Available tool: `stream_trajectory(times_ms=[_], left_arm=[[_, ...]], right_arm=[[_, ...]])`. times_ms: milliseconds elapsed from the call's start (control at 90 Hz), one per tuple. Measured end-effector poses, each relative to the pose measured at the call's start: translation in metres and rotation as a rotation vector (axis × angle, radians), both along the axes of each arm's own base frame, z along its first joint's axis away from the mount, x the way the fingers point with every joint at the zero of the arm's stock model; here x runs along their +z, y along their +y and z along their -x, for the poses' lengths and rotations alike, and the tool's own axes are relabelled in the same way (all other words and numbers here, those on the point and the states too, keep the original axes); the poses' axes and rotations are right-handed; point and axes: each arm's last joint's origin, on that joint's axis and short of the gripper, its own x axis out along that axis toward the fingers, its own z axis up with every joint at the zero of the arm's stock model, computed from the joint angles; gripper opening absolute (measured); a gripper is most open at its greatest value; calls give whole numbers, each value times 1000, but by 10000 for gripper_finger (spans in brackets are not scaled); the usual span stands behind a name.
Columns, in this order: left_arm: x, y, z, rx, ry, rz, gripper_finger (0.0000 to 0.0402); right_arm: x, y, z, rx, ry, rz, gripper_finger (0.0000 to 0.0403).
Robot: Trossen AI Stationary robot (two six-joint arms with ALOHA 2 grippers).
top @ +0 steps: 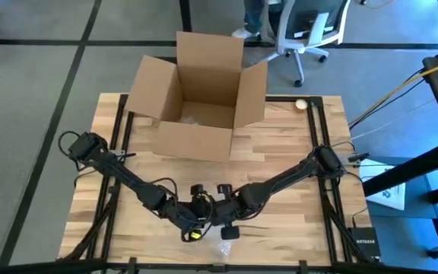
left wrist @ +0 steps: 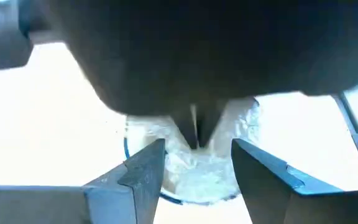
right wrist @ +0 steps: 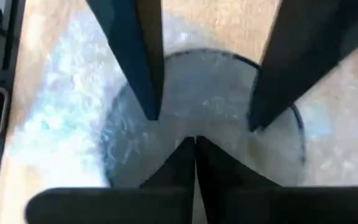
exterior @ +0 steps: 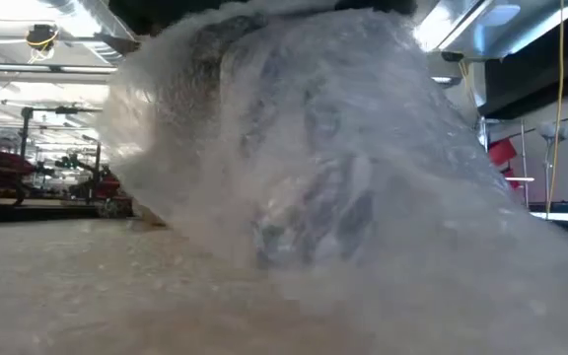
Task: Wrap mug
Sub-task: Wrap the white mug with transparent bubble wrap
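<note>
The only writing that reads is "NETGEAR", white on a dark box [top: 365, 242] at the table's near right corner; a white sheet [top: 392, 194] beside the table on the right carries a blue mark too small to make out. The mug [right wrist: 207, 109] shows through clear bubble wrap [exterior: 304, 177] as a dark round rim with a pale, greyish inside, its colour otherwise hard to judge under the film. It stands near the front edge of the wooden table [top: 280, 148], at the middle, where both arms meet. The wrap bulges over it in a cloudy mound that fills the low view, and a bit of it spills onto the wood toward the front edge. The left gripper [left wrist: 197, 171] hangs right over the bundle with its fingers apart, the wrapped rim showing between them. The right gripper [right wrist: 204, 115] is over the mug too, fingers closed, their tips over the covered rim; whether they touch cannot be told. An open cardboard box [top: 200, 99] stands at the far side of the table, well apart, flaps up. A small pale round thing [top: 301, 105] lies just right of it.
</note>
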Motion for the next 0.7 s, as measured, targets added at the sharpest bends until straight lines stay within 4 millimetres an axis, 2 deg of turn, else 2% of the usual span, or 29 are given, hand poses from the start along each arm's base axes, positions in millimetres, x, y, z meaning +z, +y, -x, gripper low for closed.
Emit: stream_trajectory(times_ms=[144, 211, 311, 411, 567, 700], left_arm=[[-2, -1, 0, -7, 10, 5, 170], [-2, 0, 1, -4, 18, -1, 170], [-2, 0, 1, -2, 16, 3, 170], [-2, 0, 1, -3, 15, 3, 170], [-2, 0, 0, 4, 9, 3, 170], [-2, 1, 0, 6, 7, 2, 170]], right_arm=[[31, -4, 5, -31, -25, 21, 1], [35, -5, 5, -47, -37, 48, 1], [26, -5, 2, -82, -54, 96, 1], [19, -5, 2, -84, -74, 74, 1], [-15, -4, 5, -99, -43, 16, 1], [-31, -4, 5, -108, -88, -29, 1]])
